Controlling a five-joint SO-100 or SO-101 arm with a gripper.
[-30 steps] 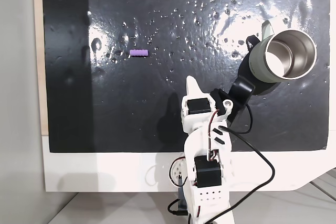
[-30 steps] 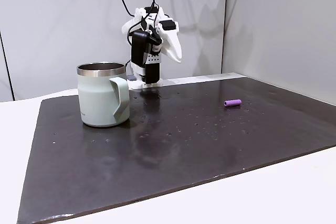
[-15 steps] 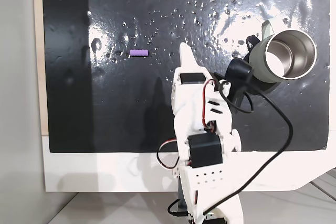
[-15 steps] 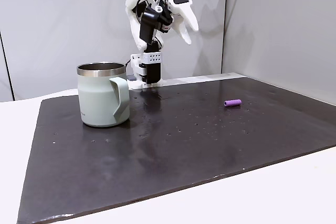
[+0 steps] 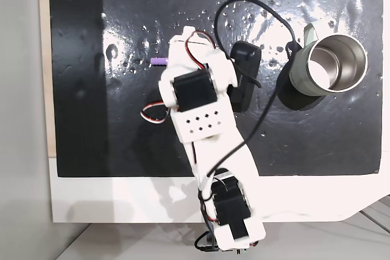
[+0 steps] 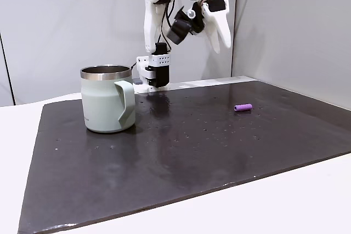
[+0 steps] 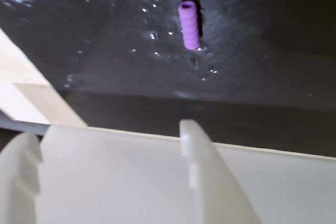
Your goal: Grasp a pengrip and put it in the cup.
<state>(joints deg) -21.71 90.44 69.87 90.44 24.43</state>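
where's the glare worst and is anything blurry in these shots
In a fixed view from above, bright glare speckles the glossy black mat near the pale grey-green steel-lined cup; in the side fixed view the mat shows only soft reflections, and the small purple ribbed pengrip is crisp; in the wrist view the pengrip is slightly soft and the near white gripper is blurred.

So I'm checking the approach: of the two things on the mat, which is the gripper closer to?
The pengrip, the small purple ribbed tube: the gripper hangs high above the mat on its side, far from the cup.
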